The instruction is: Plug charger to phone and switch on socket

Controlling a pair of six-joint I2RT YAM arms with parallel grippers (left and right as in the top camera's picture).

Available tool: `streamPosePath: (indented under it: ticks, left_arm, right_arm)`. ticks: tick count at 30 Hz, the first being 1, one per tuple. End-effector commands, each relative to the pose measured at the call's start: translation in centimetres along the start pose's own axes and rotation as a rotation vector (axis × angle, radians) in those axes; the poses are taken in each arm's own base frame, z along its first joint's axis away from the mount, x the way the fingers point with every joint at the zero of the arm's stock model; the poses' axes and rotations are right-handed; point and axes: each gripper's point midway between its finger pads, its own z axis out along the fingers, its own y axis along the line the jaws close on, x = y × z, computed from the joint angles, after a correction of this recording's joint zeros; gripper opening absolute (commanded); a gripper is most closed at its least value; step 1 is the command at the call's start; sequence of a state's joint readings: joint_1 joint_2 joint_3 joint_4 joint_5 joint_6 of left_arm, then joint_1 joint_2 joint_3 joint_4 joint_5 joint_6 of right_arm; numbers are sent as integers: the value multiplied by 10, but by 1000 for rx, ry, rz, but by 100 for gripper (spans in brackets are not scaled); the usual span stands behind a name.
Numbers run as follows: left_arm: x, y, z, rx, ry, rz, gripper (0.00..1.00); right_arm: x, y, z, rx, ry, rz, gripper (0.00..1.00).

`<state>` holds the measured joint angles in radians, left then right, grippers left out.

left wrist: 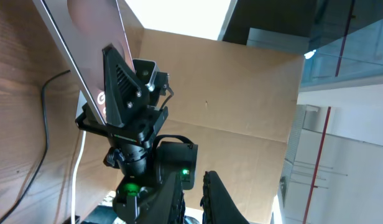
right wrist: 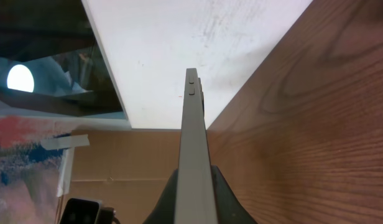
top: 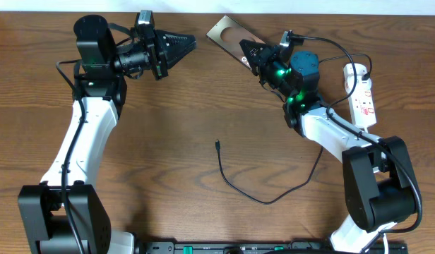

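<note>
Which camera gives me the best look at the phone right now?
Overhead: it shows the phone face and outline, with one end pinched in the right tool. The left wrist view shows only a cropped slice of its face. The right wrist view sees just its thin edge with the side buttons.

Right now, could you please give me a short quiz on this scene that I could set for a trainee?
1. True or false: the charger tip is plugged into the phone.
2. Which gripper holds the phone? A left; B right; C neither.
3. Fill in: the socket lies on the table beside the ___ arm.
Key: 1 false, the tip lies loose on the table, apart from the phone. 2 B, the right gripper is shut on its edge. 3 right.
</note>
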<state>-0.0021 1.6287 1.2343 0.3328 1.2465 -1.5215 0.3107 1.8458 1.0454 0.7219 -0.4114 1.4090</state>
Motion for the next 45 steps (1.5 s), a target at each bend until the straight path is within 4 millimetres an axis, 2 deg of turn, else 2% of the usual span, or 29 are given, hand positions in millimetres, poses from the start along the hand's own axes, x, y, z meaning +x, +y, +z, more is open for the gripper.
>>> streamPosePath:
  ticks: [1, 19, 23, 24, 28, 29, 32, 39, 43, 45]
  left_arm:
    - [-2, -8, -1, 8, -18, 59, 7]
    - [4, -7, 5, 5, 0, 121, 7]
    - [2, 3, 5, -22, -9, 173, 8]
    - [2, 8, 5, -37, -7, 175, 13]
    - [-2, 39, 3, -129, -33, 132, 53]
    - [-1, 50, 2, -160, -31, 133, 57]
    - [2, 69, 0, -204, -4, 142, 57]
    - [-3, 89, 6, -199, 54, 131, 55]
    - [-5, 91, 11, -160, 97, 157, 48]
    - [-6, 88, 13, -142, 109, 182, 46]
  right_arm:
    - [-1, 33, -3, -68, -5, -41, 1]
    - [-1, 28, -3, -51, -2, -34, 1]
    - [0, 29, -3, -54, 6, -34, 1]
    - [1, 29, -3, -54, 9, -35, 1]
    - [2, 29, -3, -54, 16, -34, 1]
    - [2, 29, -3, -54, 16, -34, 1]
    - [3, 28, -3, -52, 17, -33, 1]
    - [16, 28, 0, -52, 61, 22, 1]
    - [32, 29, 4, -51, 95, 95, 1]
    - [42, 36, 7, -76, 117, 111, 1]
